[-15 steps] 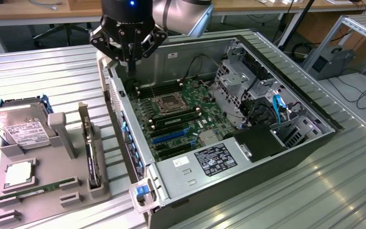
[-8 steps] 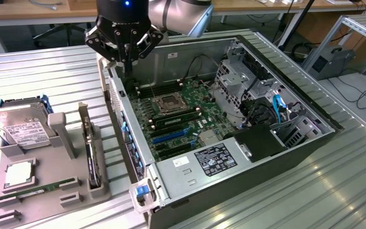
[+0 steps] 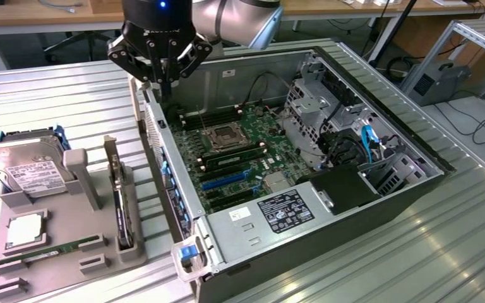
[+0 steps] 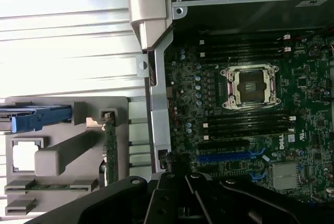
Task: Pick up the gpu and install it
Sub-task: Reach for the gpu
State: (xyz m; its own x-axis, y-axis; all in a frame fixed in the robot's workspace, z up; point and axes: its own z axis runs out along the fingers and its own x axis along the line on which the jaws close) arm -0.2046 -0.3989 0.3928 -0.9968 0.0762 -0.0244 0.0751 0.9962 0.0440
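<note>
The gpu (image 3: 119, 189) stands edge-on as a thin dark strip in a slot of the grey holder (image 3: 57, 265), at the exterior view's left of the open computer case (image 3: 251, 243). In the wrist view the gpu (image 4: 110, 148) is a narrow strip in the same holder. My gripper (image 3: 165, 91) hangs shut and empty over the case's far left wall, well away from the gpu. The wrist view has its black linkage (image 4: 175, 187) above the motherboard's edge. Blue expansion slots (image 3: 225, 181) (image 4: 229, 157) lie bare on the motherboard (image 3: 255, 136).
The holder also carries a silver hard drive (image 3: 23, 167) in a blue caddy (image 4: 36, 118), a processor chip (image 3: 25, 230) and a green RAM stick (image 3: 45, 252). Drive cages and cables (image 3: 343, 126) crowd the case's right side. The CPU socket (image 4: 250, 85) sits mid-board.
</note>
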